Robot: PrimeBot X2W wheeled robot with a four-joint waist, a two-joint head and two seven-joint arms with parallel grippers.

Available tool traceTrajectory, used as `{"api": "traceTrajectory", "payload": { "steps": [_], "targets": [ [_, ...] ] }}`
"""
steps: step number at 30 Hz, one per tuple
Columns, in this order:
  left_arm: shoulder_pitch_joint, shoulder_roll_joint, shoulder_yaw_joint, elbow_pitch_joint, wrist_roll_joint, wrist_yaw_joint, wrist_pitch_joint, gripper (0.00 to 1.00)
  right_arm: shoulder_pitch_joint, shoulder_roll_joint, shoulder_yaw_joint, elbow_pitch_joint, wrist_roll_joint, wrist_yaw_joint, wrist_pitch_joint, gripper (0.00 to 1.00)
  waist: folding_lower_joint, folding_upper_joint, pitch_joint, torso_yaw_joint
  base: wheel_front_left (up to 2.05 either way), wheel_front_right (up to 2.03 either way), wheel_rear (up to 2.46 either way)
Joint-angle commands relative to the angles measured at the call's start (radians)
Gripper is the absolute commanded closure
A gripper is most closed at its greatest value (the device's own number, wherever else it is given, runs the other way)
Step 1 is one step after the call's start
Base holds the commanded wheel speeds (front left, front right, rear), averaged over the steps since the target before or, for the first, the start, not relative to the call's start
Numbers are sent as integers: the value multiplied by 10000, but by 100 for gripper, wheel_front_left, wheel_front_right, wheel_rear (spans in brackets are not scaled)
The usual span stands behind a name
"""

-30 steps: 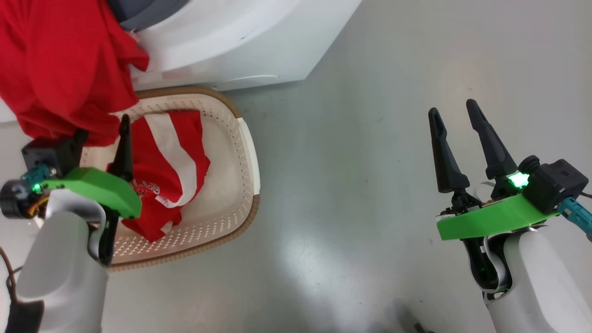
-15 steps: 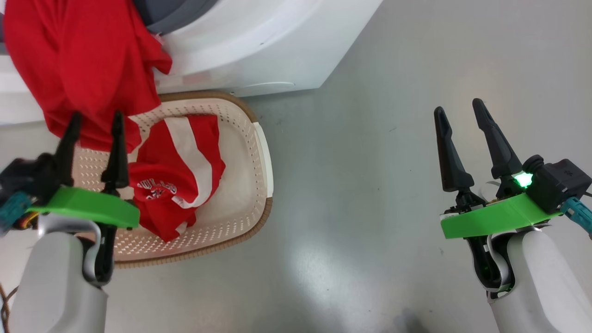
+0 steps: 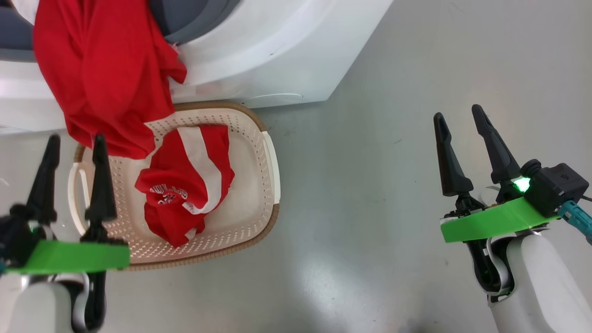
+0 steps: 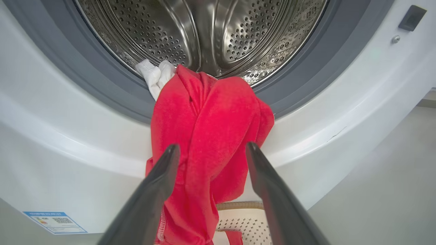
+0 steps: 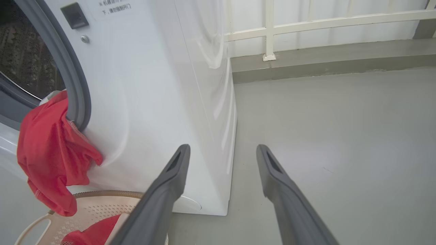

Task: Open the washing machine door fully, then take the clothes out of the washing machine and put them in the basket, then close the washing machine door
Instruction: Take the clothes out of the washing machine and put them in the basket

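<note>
Upper left: red garment (image 3: 106, 78) hangs from washing machine (image 3: 277, 51) opening above basket (image 3: 252, 185), which holds a striped jersey (image 3: 189, 185). Left gripper (image 3: 76, 137), lower left, and right gripper (image 3: 457, 112), right: fingers wide, empty.

Grey floor (image 3: 370, 194): smooth, glossy, faint scuffs. White railing (image 5: 306, 25) stands along its far edge, its post footed on a raised grey kerb (image 5: 340, 54).

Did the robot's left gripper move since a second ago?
Yes. Measured against the basket, the left gripper has pulled back leftward. It was over the red jersey inside, and now it stands open at the basket's left edge.
</note>
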Motion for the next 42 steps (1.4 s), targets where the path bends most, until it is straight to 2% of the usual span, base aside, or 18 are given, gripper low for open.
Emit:
{"api": "traceTrajectory", "payload": {
  "steps": [1, 12, 24, 32, 42],
  "targets": [
    [421, 166, 401, -391, 115, -52, -48, 0, 290, 22, 215, -194, -110, 63, -63, 0, 0, 0, -33, 12, 0, 0, 0],
    [1338, -25, 694, -1122, 191, -52, -48, 0, 344, 22, 243, -136, -121, 63, -63, 0, 0, 0, -164, 55, 0, 0, 0],
    [375, 327, 28, -706, 55, -52, -48, 0, 413, 22, 341, -98, -118, 63, -63, 0, 0, 0, -274, 113, 0, 0, 0],
    [-1531, 1150, -870, 742, -178, -52, 41, 0, 407, 22, 459, -88, -65, 63, -63, 0, 0, 0, -256, 68, 0, 0, 0],
    [-4191, 1808, -2123, 1931, -458, -52, 1643, 0, 337, 22, 427, -165, 77, 63, -63, 0, 0, 0, -36, 54, 0, 0, 0]
  ]
}}
